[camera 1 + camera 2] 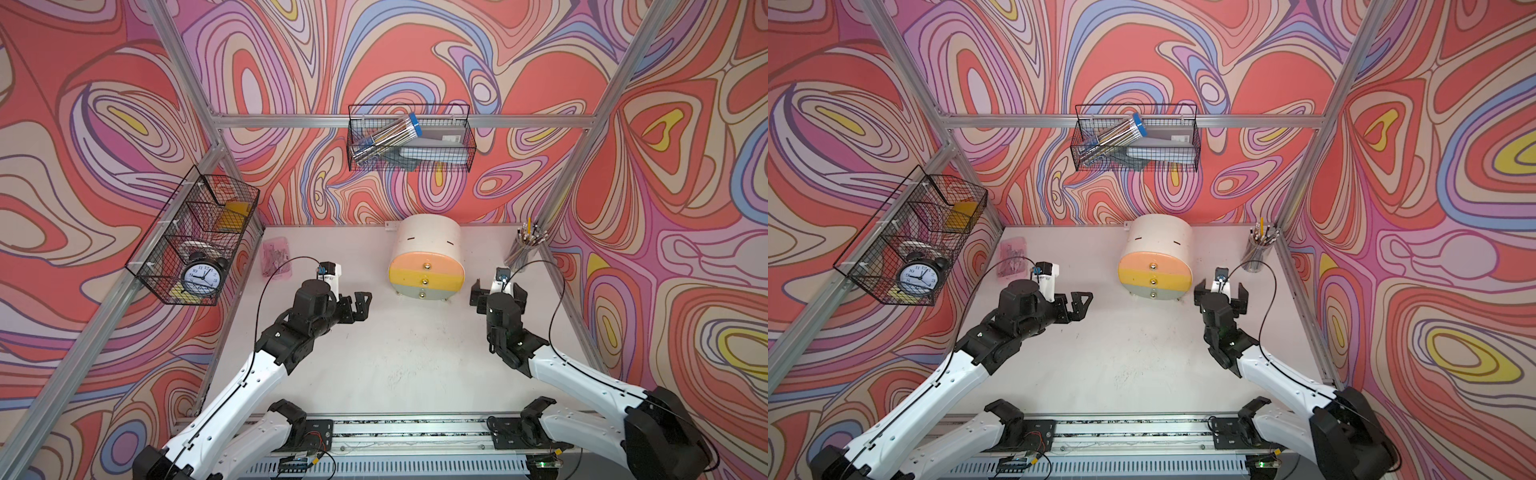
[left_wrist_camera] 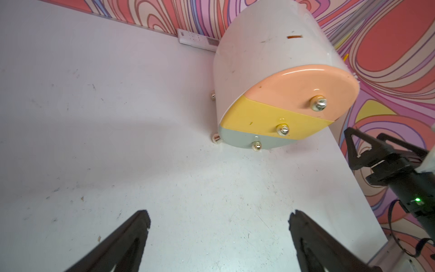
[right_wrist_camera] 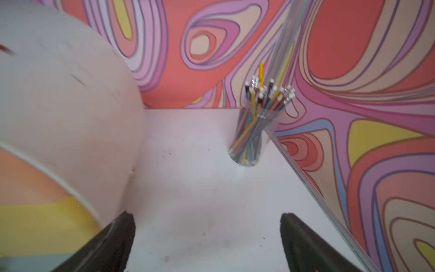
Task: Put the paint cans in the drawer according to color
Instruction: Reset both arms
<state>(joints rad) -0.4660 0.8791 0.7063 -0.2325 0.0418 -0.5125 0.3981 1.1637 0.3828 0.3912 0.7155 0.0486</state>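
The drawer, a cream rounded chest, stands on the bench near the middle of its back edge, with its three fronts facing the front edge. The peach, yellow and grey-green fronts all sit flush, each with a gold knob.

The left gripper hangs over the bench well to the left of the chest and points toward it. Its fingers are spread wide, with only bare bench between them. The right gripper hovers close beside the chest's right front corner, also spread wide and holding nothing. It does not touch the chest.

A clear cup of pencils stands in the back right corner, and a pink pouch lies near the back left corner. A wire basket on the left wall holds an alarm clock
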